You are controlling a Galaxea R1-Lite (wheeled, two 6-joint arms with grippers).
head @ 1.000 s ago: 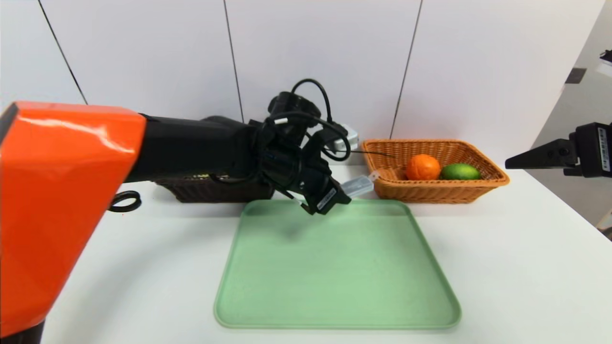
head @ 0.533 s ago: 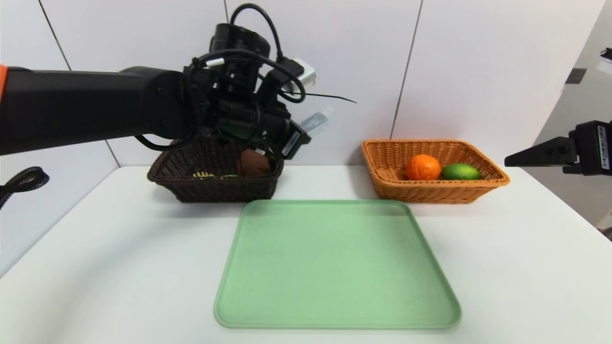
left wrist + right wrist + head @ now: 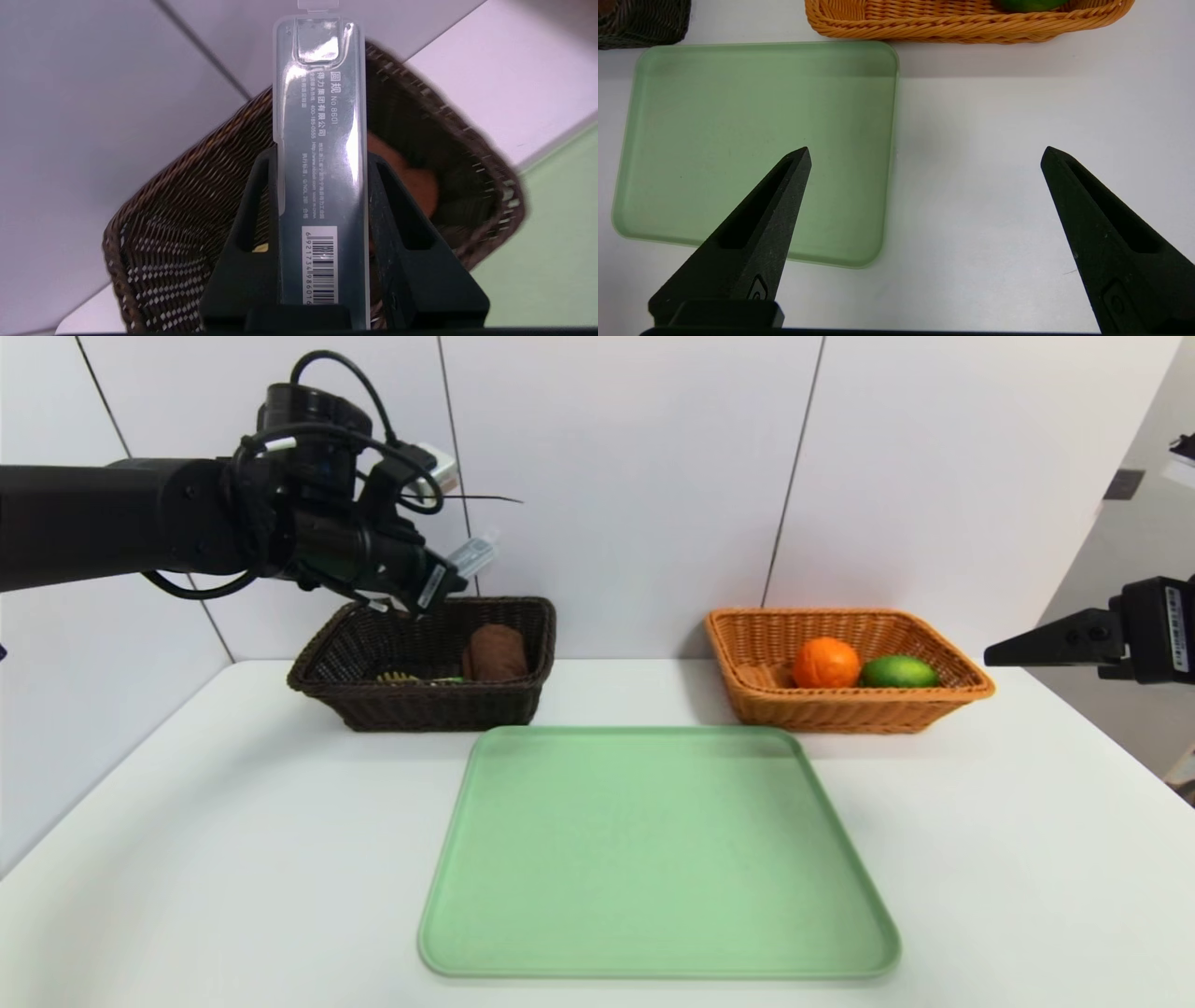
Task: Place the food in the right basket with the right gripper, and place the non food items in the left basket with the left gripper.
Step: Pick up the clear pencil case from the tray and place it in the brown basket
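My left gripper [image 3: 437, 586] is shut on a clear flat plastic case [image 3: 471, 556] with a barcode label [image 3: 320, 140]. It hangs in the air over the dark brown left basket [image 3: 420, 705], near the basket's back rim. That basket [image 3: 177, 196] holds a brown roll [image 3: 495, 651] and a small yellow-green item [image 3: 403, 678]. The orange right basket [image 3: 845, 705] holds an orange [image 3: 825, 663] and a green lime [image 3: 897, 671]. My right gripper [image 3: 926, 154] is open and holds nothing, parked off the table's right side [image 3: 999, 655].
A pale green tray [image 3: 653, 859] lies bare in the middle of the white table [image 3: 233, 859], in front of both baskets. The same tray [image 3: 752, 140] lies to the left of the right gripper. A white tiled wall stands close behind the baskets.
My left arm has lifted the clear case off the tray area and swung it up and to the left, to above the brown basket. The right arm has not moved.
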